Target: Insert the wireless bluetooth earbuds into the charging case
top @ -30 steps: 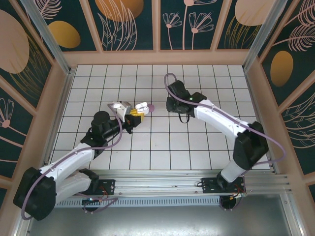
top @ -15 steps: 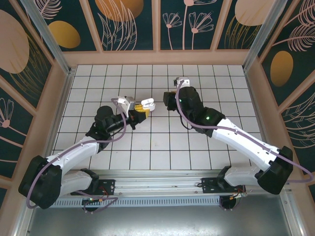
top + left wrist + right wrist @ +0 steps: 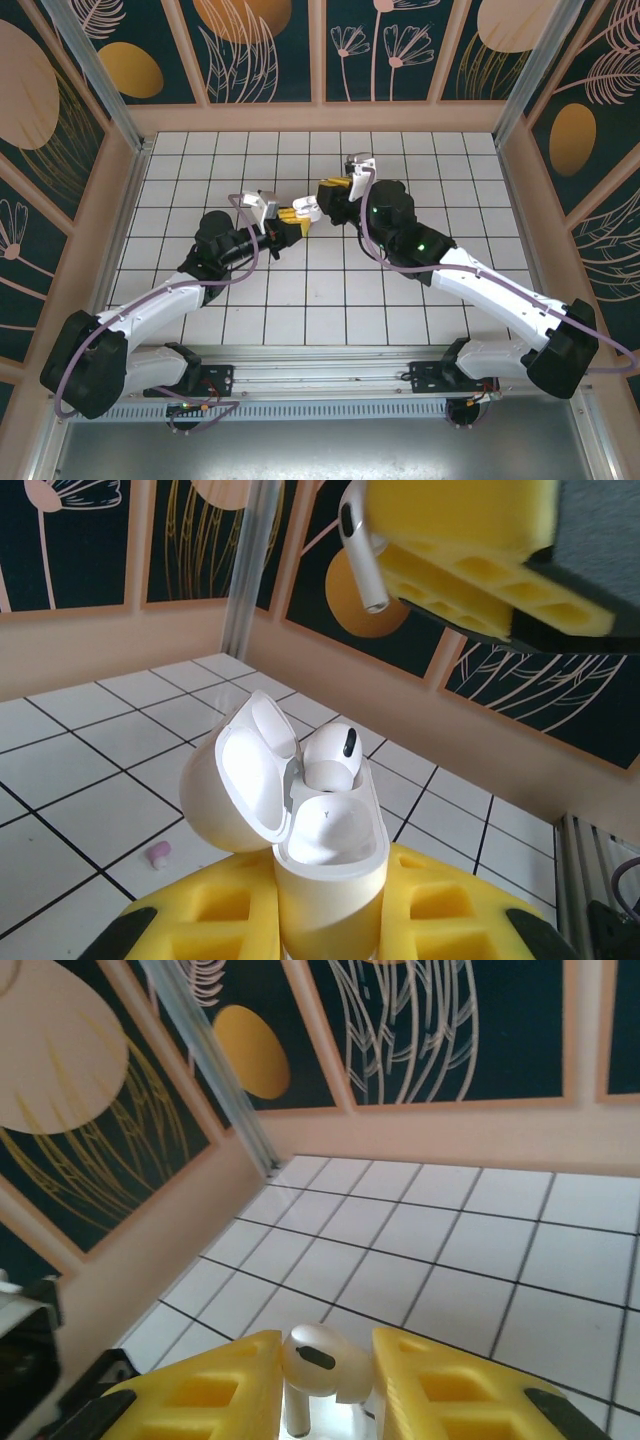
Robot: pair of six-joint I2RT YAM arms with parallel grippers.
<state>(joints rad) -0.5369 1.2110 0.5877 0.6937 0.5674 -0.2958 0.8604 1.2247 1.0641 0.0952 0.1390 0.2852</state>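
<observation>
The white charging case [image 3: 330,850] stands upright with its lid [image 3: 232,780] swung open, and my left gripper [image 3: 330,925] is shut on its lower body with yellow pads. One white earbud [image 3: 330,752] sits in the far slot; the near slot is bare. My right gripper [image 3: 325,1370] is shut on a second white earbud [image 3: 320,1358], stem down. From the left wrist view that earbud [image 3: 358,542] hangs above and behind the case. In the top view the two grippers, left [image 3: 290,218] and right [image 3: 333,189], meet near the case [image 3: 308,207].
A small pale purple bud [image 3: 158,855] lies on the white tiles left of the case. Pink side walls and a metal post [image 3: 215,1075] border the tiled floor [image 3: 400,300]. Open tiles lie in front of both arms.
My right gripper has swung left with the white earbud until it is close to the case. My left gripper has carried the open case slightly right and toward it.
</observation>
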